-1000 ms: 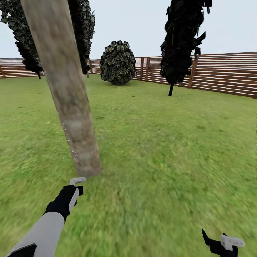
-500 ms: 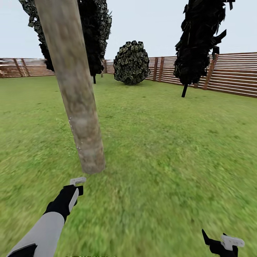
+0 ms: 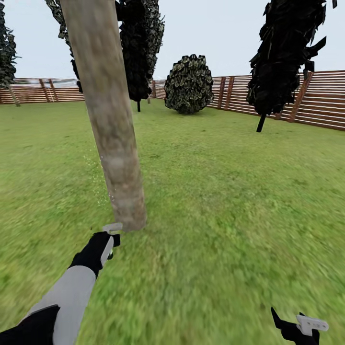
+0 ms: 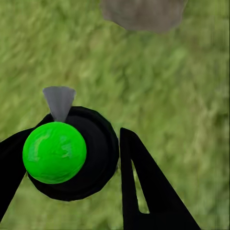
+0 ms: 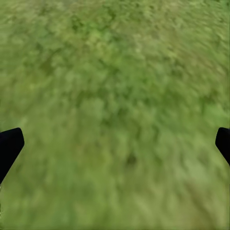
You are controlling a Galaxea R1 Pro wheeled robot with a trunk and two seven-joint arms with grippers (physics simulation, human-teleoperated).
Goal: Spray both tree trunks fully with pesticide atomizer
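Observation:
A thick pale grey-beige tree trunk [image 3: 112, 124] leans up from the grass floor [image 3: 225, 201] close in front of me. My left gripper [image 3: 111, 235] is just short of its base, shut on the pesticide atomizer [image 4: 54, 152], a black round body with a bright green ball. The atomizer's grey nozzle [image 4: 59, 101] points toward the trunk base [image 4: 143, 12]. A few faint whitish specks of pesticide [image 3: 98, 189] hang beside the trunk's lower part. My right gripper [image 3: 298, 328] hangs low over the grass, open and holding nothing [image 5: 115, 143].
A dark-foliaged tree [image 3: 285, 52] stands at the back right by the brown slat fence [image 3: 316, 103]. Another dark tree [image 3: 140, 48] and a round bush [image 3: 189, 84] stand further back. Lawn stretches away to the right of the near trunk.
The whole picture has shifted to the right, so the camera has turned left. My left arm has reached forward, bringing the atomizer closer to the trunk base. The right gripper has kept its place.

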